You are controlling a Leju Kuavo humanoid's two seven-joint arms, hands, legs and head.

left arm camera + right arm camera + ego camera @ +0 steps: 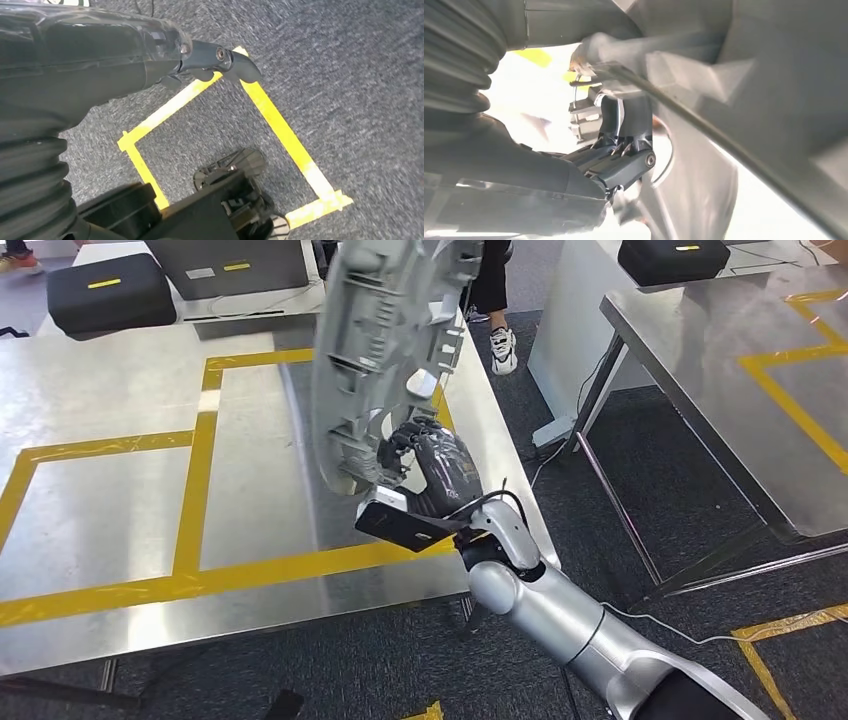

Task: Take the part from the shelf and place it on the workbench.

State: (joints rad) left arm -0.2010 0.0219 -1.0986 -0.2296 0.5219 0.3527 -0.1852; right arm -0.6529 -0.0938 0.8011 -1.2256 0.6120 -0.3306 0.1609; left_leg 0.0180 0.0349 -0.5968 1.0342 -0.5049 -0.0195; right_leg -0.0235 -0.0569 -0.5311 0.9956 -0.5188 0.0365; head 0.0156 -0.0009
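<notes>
Bright and even overhead, soft glare on the steel workbench [120,410]; right wrist view blown out white, blurred.

— Item: grey plastic part [385,350], large, curved, ribbed and slotted on the inner face.
— Pose?
— Upright on edge, leaning slightly, raised above the workbench [100,520].
— Support?
— Gripped at the lower edge by the right hand [430,465]; fingers [624,150] hooked through an opening.
— Contact with the workbench?
— None.
</notes>
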